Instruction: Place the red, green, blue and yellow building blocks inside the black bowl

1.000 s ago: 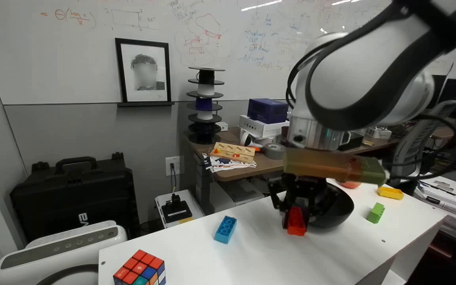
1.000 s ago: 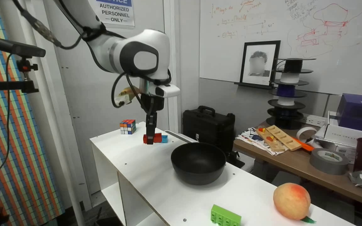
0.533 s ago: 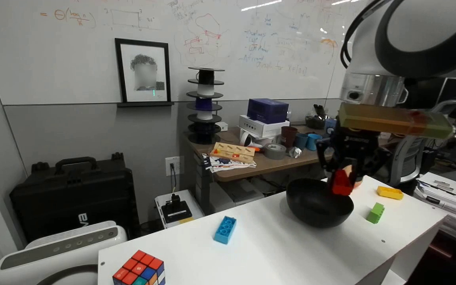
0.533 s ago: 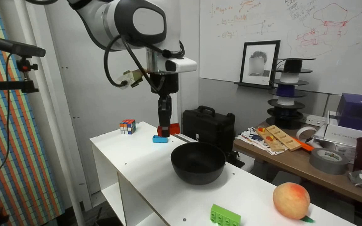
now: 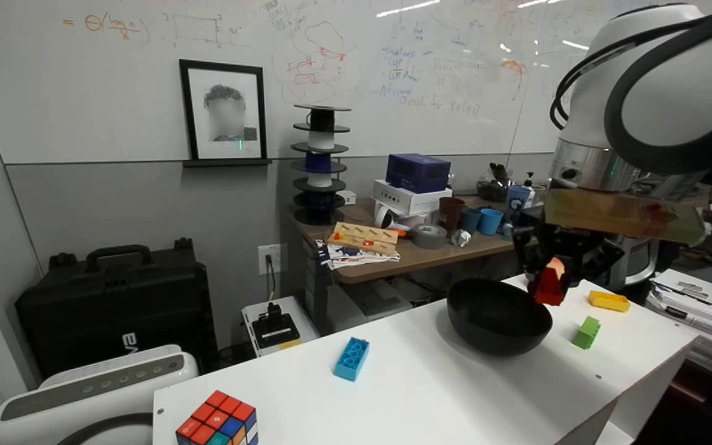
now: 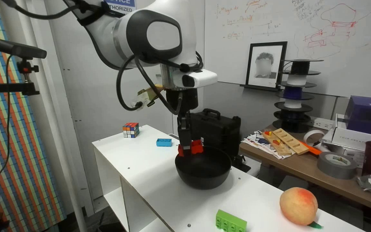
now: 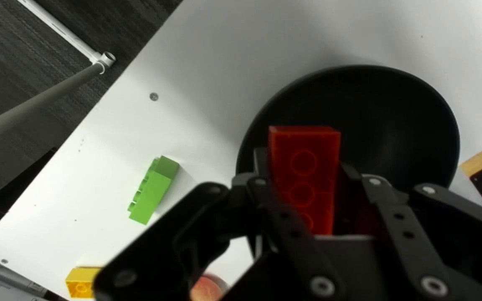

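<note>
The claw (image 7: 305,167) is pinching the red block (image 7: 308,182) and holding it up at the rim of the black bowl (image 5: 495,327). In the wrist view the block is overlapping the bowl's mouth; the views are not settling whether all of it is hanging inside the rim. The bowl is standing upright on the white tabletop (image 5: 405,402), close to the long edge facing the whiteboard (image 5: 115,105) and well in from both short edges, its dark inner wall showing in both exterior views.

The other three blocks are lying on the tabletop, outside the bowl. The blue block (image 5: 351,360) is resting near that same long edge, between the bowl and the short edge where a Rubik's cube (image 6: 130,130) is sitting, towards the whiteboard-side corner. The green block (image 6: 231,221) is lying between the bowl and the opposite short edge, and the yellow block (image 5: 609,301) is lying near that edge. A peach (image 6: 298,206) is resting near the whiteboard-side long edge.

On the brown desk (image 5: 418,256) behind, a dark red cup (image 5: 452,213) and a bright blue cup (image 5: 491,221) are standing, their contents too small to make out, and a wooden board (image 6: 282,149) is bearing small red-orange pieces (image 6: 276,141).
</note>
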Controlling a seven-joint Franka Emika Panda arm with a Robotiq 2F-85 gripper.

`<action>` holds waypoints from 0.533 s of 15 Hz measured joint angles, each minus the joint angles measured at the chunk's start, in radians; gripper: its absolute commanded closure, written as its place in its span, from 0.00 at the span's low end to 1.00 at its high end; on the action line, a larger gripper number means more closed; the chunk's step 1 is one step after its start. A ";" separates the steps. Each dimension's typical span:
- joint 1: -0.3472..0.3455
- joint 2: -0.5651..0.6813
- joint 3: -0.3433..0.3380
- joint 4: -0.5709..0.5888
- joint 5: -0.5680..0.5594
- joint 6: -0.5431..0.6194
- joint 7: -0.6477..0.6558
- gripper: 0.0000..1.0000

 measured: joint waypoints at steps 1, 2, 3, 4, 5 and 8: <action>0.001 0.004 0.000 0.008 0.000 0.015 0.016 0.89; 0.002 0.008 -0.001 0.016 0.000 0.025 0.029 0.89; 0.002 0.013 -0.001 0.026 0.000 0.030 0.039 0.89; 0.002 0.020 -0.003 0.036 0.000 0.034 0.048 0.89; 0.002 0.030 -0.005 0.048 0.000 0.037 0.057 0.51; 0.005 0.070 -0.022 0.093 -0.010 0.039 0.077 0.25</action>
